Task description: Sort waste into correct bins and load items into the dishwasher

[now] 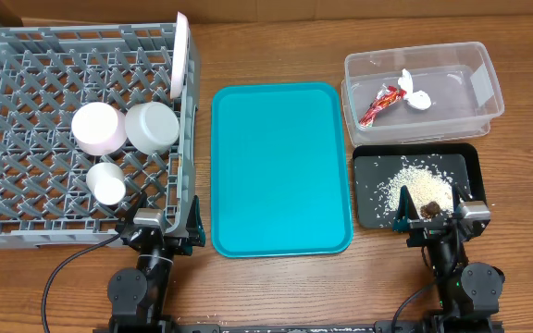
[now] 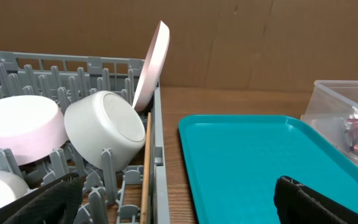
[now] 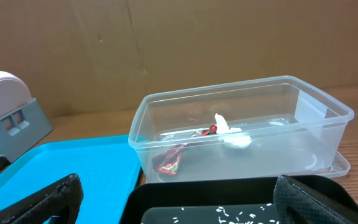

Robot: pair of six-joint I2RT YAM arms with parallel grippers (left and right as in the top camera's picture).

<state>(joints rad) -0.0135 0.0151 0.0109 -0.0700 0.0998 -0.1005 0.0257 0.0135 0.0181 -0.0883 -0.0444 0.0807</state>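
Teal tray (image 1: 280,166) sits bare between a grey rack (image 1: 63,35) at left, holding bowls (image 1: 151,126) and a plate (image 1: 180,55) for washing, and a clear bin (image 1: 489,88) far right, holding wrappers (image 1: 382,100) as waste. Left gripper (image 1: 160,226) and right gripper (image 1: 430,220) gape wide, holding nothing.

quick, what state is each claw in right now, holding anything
left claw: open, holding nothing
right claw: open, holding nothing

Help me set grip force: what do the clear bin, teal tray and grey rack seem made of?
Clear bin: thin see-through plastic, glossy; contents show through its walls.
Teal tray: probably moulded plastic, smooth with soft sheen and rolled rim.
Grey rack: likely hard plastic, matte lattice with pegs.
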